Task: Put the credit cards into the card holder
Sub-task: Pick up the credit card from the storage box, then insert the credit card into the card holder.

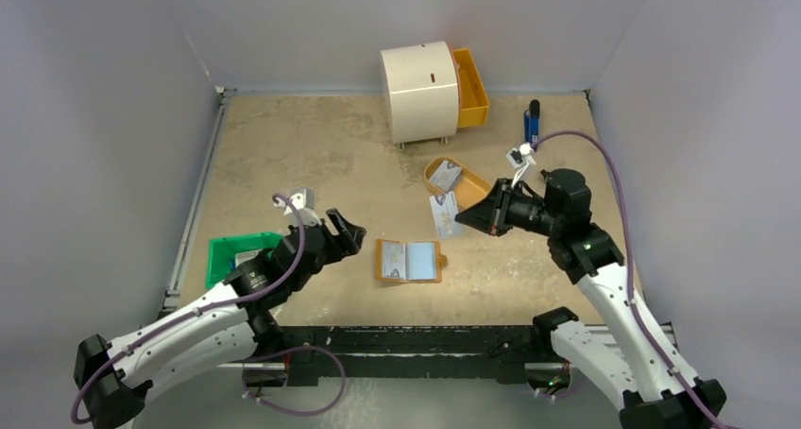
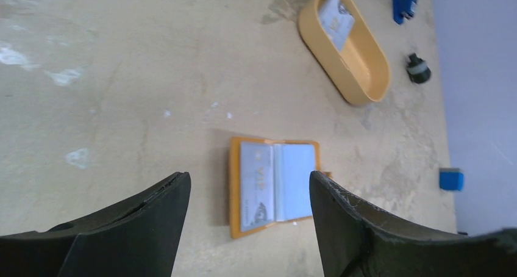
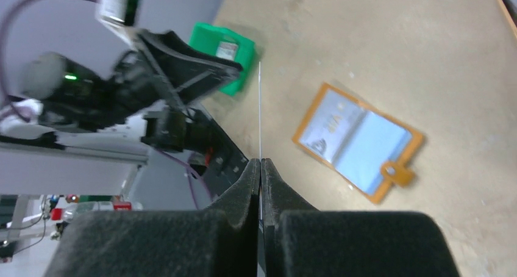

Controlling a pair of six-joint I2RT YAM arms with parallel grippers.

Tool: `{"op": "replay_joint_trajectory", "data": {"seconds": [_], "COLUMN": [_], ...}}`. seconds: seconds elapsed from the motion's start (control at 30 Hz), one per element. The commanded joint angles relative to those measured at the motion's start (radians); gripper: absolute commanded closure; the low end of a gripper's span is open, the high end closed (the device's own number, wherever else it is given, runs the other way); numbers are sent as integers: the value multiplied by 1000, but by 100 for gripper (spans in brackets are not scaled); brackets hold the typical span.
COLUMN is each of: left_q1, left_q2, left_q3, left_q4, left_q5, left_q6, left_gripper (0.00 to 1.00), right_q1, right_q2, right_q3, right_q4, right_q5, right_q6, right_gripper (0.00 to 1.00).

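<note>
The tan card holder (image 1: 408,261) lies open on the table, and one credit card (image 2: 255,182) shows in its left pocket. My right gripper (image 1: 460,216) hangs above and right of the holder, shut on a second credit card (image 1: 442,214). In the right wrist view that card (image 3: 260,112) is edge-on, a thin white line between the closed fingers. A third card (image 1: 448,177) lies in the yellow oval tray (image 1: 477,191). My left gripper (image 1: 345,231) is open and holds nothing, just left of the holder (image 2: 274,185).
A green bin (image 1: 236,254) sits at the left edge beside the left arm. A white round cabinet (image 1: 420,91) with an open yellow drawer stands at the back. A blue tool (image 1: 533,122) lies at the back right.
</note>
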Motion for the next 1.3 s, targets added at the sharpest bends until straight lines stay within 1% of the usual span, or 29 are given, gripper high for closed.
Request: {"op": "replay_joint_trajectory", "data": {"seconds": [0.0,0.13,0.2,0.23,0.5,0.73,0.93,1.27], "left_q1": [-5,-58,-77,-84,-108,-115,-126,-138], "left_q2": [85,207,266,296,506,600,640,718], "left_q3": [20,33,49,57,103,126,147,154], "left_q4": [212,301,310,348,393,428,448,476], "left_q5": [175,202,201,202,212,232,233,243], "left_q6": [29,10,8,7,12,-1,1,-11], "left_gripper": [29,28,28,29,31,33,33,36], "right_q1": [4,44,70,80,112,117,120,129], "right_q2": [20,45,64,76,165,228,269,328], "right_q3": [-83,-172,-201,-213,-298,-334,-347,-365], "right_q4": [-157,-136,-123,-114,-25,22,50,113], "right_q5": [100,154,187,195,235,237,231,218], "right_q6": [-61,-20,-2,5,53,56,50,56], "right_gripper": [100,100,100,100,100,100,100,100]}}
